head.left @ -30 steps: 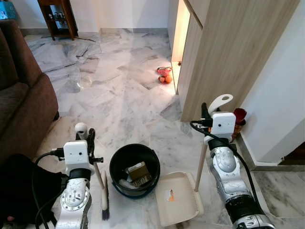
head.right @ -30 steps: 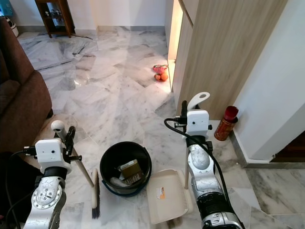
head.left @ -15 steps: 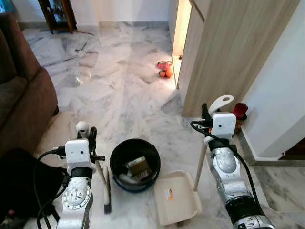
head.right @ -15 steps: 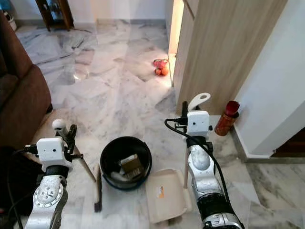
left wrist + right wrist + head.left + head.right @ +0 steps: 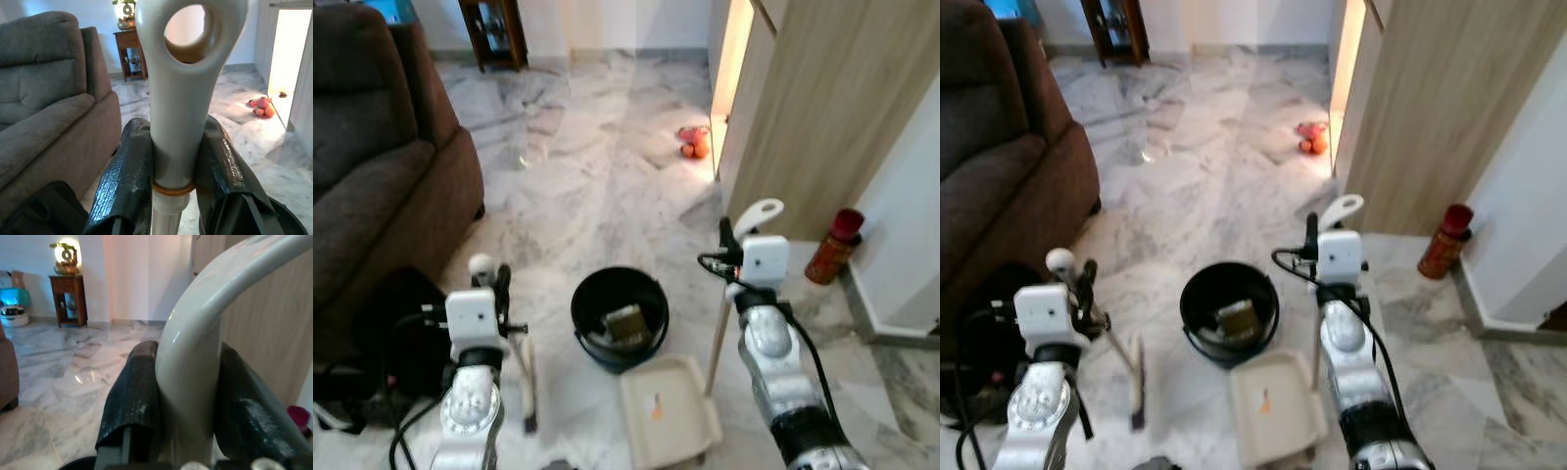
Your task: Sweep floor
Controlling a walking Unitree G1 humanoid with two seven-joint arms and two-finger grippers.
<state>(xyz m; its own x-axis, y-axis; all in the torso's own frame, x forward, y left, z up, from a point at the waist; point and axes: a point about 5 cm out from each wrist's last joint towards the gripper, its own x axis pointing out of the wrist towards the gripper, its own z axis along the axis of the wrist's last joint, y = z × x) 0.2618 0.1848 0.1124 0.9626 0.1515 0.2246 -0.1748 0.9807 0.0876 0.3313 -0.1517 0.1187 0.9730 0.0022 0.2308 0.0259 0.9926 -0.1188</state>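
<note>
Two tools grip: my left tool (image 5: 171, 161) clamps the broom (image 5: 523, 377), my right tool (image 5: 188, 396) the dustpan (image 5: 668, 424) handle. Between them on the floor (image 5: 597, 196), a black bin (image 5: 620, 315) holds boxy rubbish.

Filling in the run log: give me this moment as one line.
left hand: shut on broom | right hand: shut on dustpan handle | dustpan on floor beside black bin

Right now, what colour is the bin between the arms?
Black bin, clearest in the left eye view.
</note>
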